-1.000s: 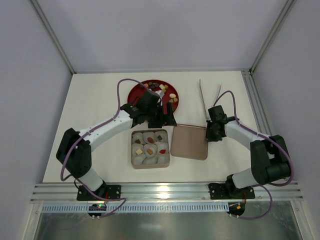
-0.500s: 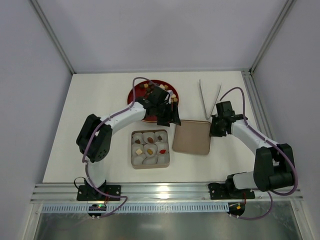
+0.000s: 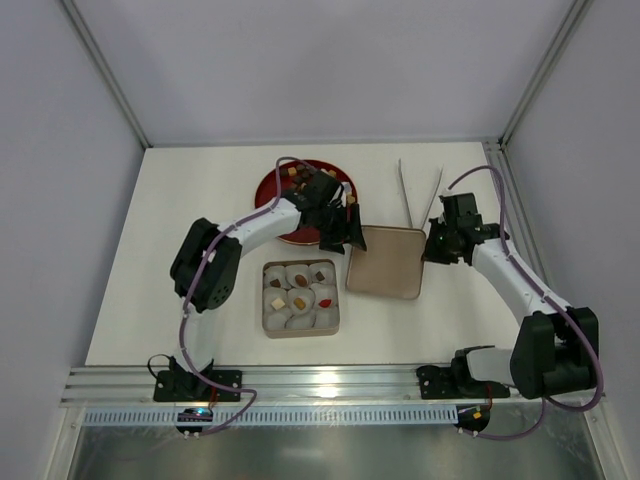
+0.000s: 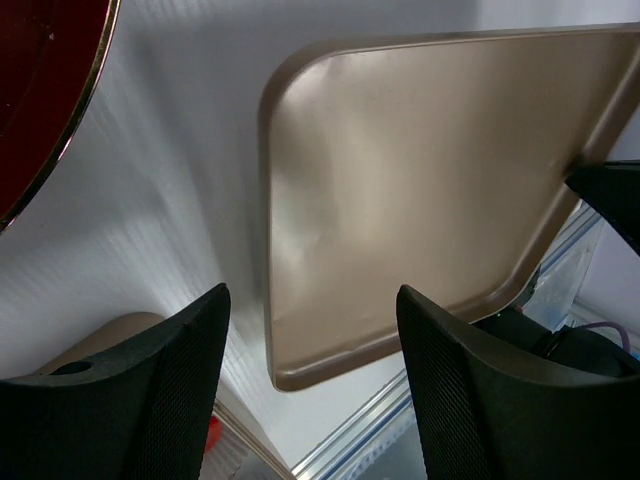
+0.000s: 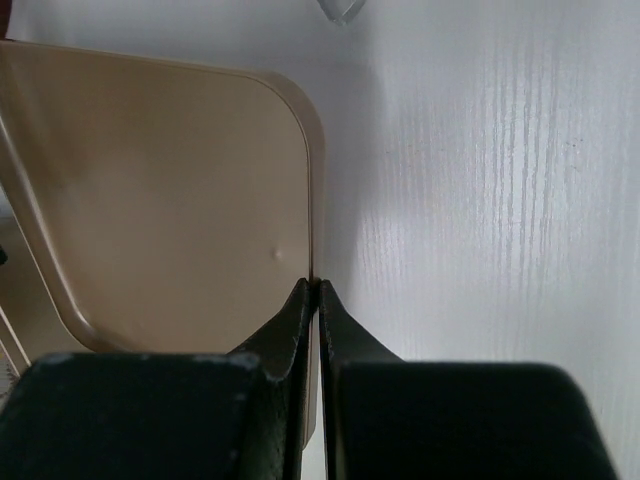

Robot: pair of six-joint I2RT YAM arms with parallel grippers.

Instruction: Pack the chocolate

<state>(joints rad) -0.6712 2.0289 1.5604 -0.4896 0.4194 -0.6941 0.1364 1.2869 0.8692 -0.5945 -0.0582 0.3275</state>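
Several chocolates (image 3: 298, 176) lie on a red plate (image 3: 270, 190); others (image 3: 299, 298) sit in white paper cups inside a square tan box (image 3: 266, 322). My right gripper (image 3: 432, 250) is shut on the right edge of the tan lid (image 3: 385, 262), with the edge pinched between its fingertips in the right wrist view (image 5: 317, 285). The lid (image 5: 160, 190) looks tilted off the table. My left gripper (image 3: 345, 228) is open and empty at the lid's left edge; in the left wrist view (image 4: 310, 300) the lid (image 4: 420, 180) shows between its fingers.
Thin metal tongs (image 3: 420, 195) lie at the back right, just beyond the right gripper. The red plate's rim (image 4: 40, 90) shows at the left in the left wrist view, and the box corner (image 4: 110, 335) at the lower left. Metal frame rails border the table.
The right gripper has carried the lid up and back, away from the table's near edge. The left arm has swung slightly right, its fingers still by the lid's left edge.
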